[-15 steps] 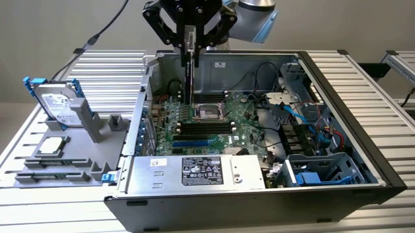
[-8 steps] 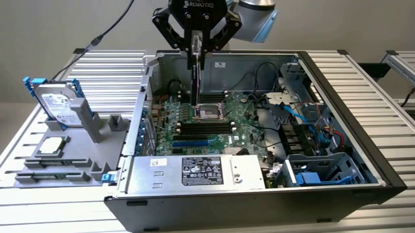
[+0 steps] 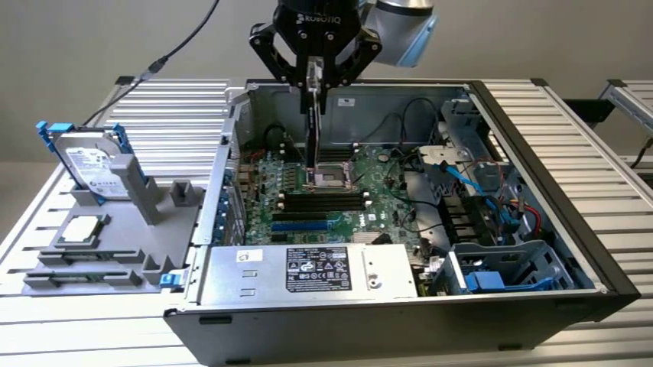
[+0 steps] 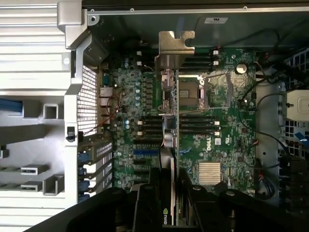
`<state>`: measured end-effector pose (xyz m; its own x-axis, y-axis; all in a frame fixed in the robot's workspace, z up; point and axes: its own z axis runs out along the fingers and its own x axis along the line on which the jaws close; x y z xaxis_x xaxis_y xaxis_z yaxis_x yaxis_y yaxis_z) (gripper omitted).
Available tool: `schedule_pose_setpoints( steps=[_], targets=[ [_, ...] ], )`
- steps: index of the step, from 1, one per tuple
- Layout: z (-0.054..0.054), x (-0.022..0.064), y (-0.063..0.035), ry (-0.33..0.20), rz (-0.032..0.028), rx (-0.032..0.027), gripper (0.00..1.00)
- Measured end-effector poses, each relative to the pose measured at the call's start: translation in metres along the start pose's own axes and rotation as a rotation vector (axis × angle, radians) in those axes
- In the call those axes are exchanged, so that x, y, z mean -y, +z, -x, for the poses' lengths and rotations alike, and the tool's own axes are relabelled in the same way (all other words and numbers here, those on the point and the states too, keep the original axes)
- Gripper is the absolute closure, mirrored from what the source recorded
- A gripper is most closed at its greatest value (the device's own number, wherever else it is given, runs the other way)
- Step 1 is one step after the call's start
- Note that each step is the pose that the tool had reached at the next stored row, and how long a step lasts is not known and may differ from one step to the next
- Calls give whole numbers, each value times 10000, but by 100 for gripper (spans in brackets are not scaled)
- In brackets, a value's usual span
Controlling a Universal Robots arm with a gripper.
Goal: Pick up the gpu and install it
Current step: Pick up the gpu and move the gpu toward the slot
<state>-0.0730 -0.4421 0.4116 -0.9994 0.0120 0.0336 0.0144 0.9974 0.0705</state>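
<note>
The pincer (image 3: 316,82) is closed narrowly on the gpu (image 3: 312,130), which hangs upright beneath it. Lower still lies the motherboard (image 3: 352,205) of the open case (image 3: 306,332).

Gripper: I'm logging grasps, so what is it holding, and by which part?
The gpu, clamped between the jaws of the gripper at the end opposite its silver bracket.

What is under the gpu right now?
The gpu, held by the end effector, hangs over the motherboard in the open case, near the processor socket. The strip of board directly beneath it is covered.
</note>
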Motion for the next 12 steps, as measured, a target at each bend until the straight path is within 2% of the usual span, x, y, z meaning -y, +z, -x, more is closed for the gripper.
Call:
schedule_pose_setpoints(
  steps=[6, 7, 8, 12],
  targets=[
    [40, -75, 102, -95, -3, -7, 73],
    [42, -76, 104, -118, -9, -32, 73],
    [42, -76, 104, -120, -3, -81, 73],
    [42, -77, 103, -120, -4, -84, 73]
  ],
)
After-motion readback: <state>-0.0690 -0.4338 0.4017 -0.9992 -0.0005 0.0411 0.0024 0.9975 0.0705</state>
